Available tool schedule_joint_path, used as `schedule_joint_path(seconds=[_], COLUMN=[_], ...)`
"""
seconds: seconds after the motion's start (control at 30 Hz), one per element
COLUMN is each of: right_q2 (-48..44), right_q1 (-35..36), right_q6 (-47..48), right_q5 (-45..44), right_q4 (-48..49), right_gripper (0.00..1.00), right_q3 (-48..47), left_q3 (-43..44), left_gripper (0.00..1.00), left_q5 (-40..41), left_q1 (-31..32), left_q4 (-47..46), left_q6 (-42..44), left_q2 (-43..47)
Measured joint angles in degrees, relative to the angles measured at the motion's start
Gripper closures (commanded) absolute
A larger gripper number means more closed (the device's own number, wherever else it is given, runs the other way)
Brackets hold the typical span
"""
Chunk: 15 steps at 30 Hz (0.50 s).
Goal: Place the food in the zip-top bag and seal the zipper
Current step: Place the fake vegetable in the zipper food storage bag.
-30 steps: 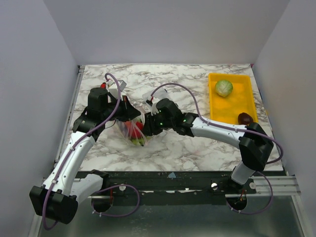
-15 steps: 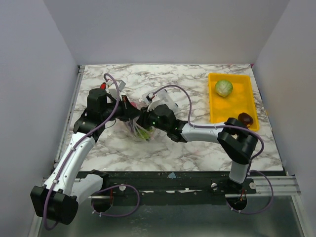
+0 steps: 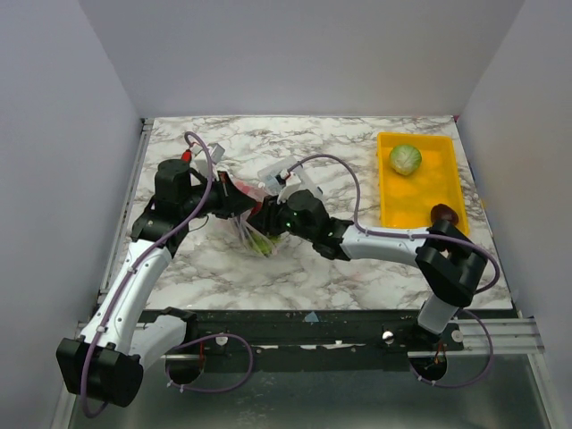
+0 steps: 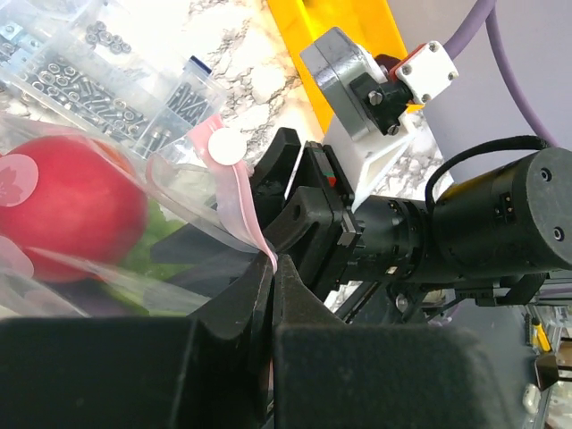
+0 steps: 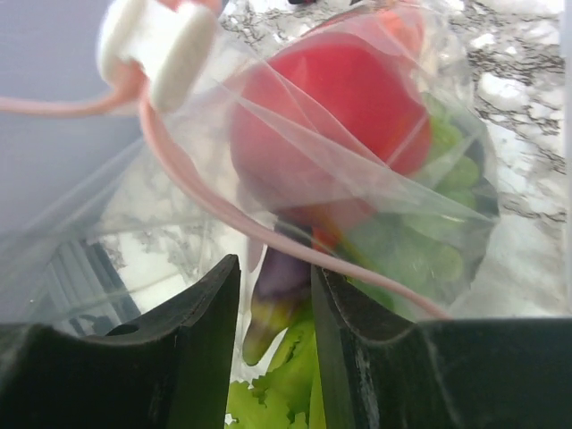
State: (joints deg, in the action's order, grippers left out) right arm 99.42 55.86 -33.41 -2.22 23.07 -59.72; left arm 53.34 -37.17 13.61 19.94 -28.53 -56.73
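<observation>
Left arm (image 3: 134, 277) and right arm (image 3: 384, 241) share white shells, black joints, looping purple cables (image 3: 322, 157); jaws seemingly matte black

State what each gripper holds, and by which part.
The left gripper pinches the zip-top bag by its pink zipper. The fingers of the right gripper sit slightly apart at that zipper; whether they grip it cannot be told.
</observation>
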Motion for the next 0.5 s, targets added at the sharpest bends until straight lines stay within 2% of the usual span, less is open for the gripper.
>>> schedule_joint_path(seconds=[0.17,0.37,0.5], right_q2=[-0.74,8.04,7.78], right_q1=[0.0,0.0,-0.09], right_q6=[0.39,2.62,3.08], right_q5=[-2.03,-2.56,-2.51], right_q4=[1.01,2.16,1.51], right_gripper=[0.59,0.61,0.57], right_q3=[1.66,-6.03,-6.03], left_q3=[-0.02,-0.35,-0.48], left_gripper=[1.0,1.0,1.0], left_q5=[-1.97,-3.78,-2.93], left_q1=[-0.28,-0.85,-0.9], left_q4=[-0.98,-2.89,-2.05], left_q6=[-0.83,-1.79,-1.53], left_q2=[-0.11,-1.44,-1.66])
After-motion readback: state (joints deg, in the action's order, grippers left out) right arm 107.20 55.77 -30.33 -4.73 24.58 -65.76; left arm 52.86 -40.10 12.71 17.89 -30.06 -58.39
